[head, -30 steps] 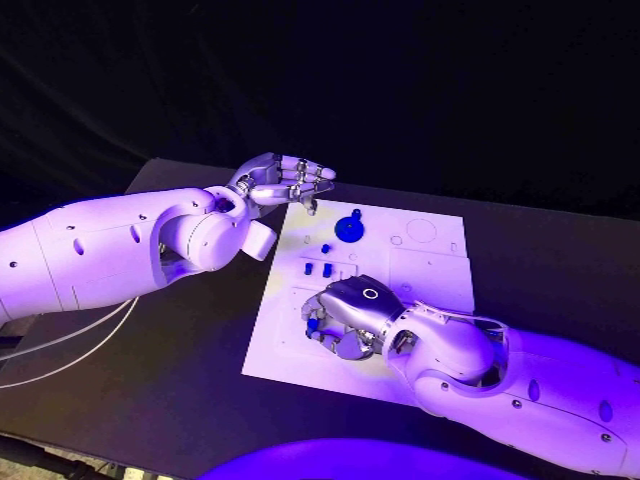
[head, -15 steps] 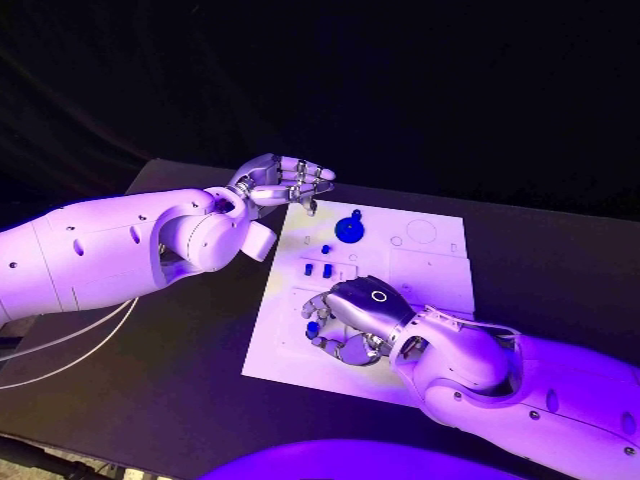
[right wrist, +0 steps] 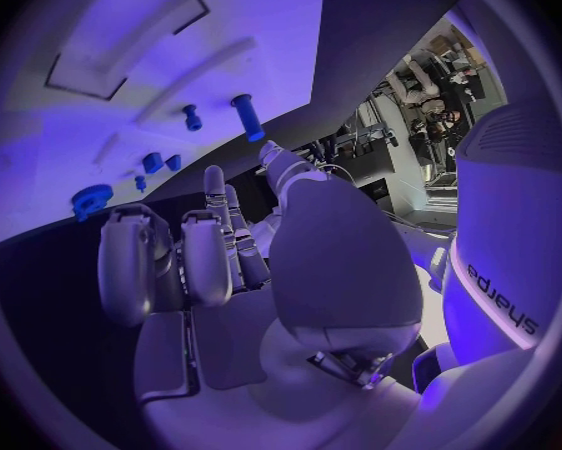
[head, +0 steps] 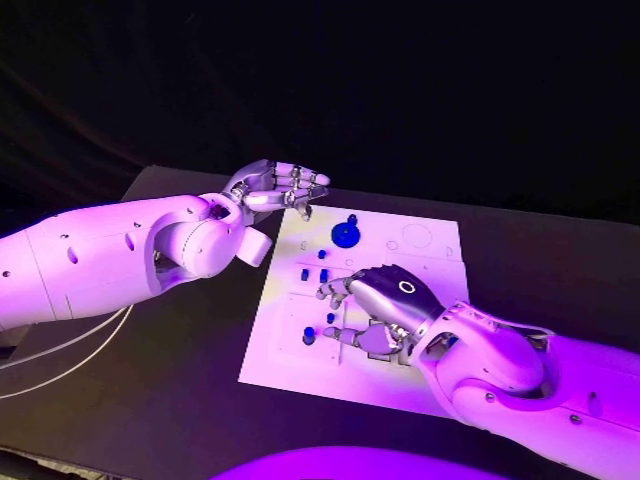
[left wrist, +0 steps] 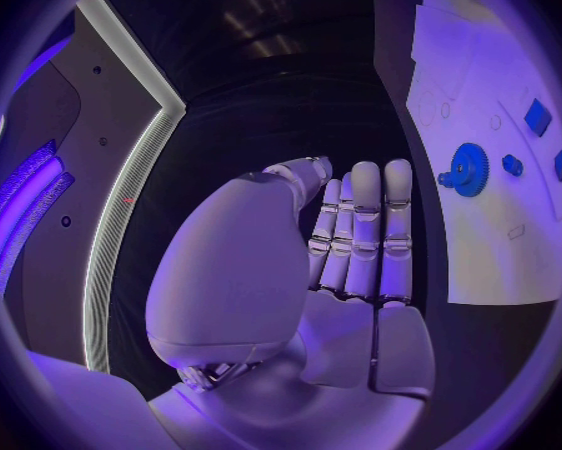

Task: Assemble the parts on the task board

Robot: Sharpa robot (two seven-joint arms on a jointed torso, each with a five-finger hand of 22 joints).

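Note:
The white task board (head: 294,366) lies mid-table. A blue gear (head: 348,234) stands near its far edge, also seen as the gear (left wrist: 466,162) and the gear (right wrist: 91,200). Small blue parts (head: 325,272) lie in the middle, and two more blue parts (head: 309,337) lie toward the near left. My right hand (head: 379,305) hovers over the board's middle, fingers partly bent and apart, nothing in them (right wrist: 219,260). A blue peg (right wrist: 247,117) lies beyond its fingertips. My left hand (head: 280,187) hangs over the board's far left corner, fingers drawn together, empty (left wrist: 356,240).
The black table (head: 147,380) runs all round the board, with dark room beyond its far edge. White cables (head: 46,355) hang under my left arm at the table's left side.
My right hand has lifted and drawn from the board's near left toward its middle, uncovering small blue parts there. The left hand has kept its place.

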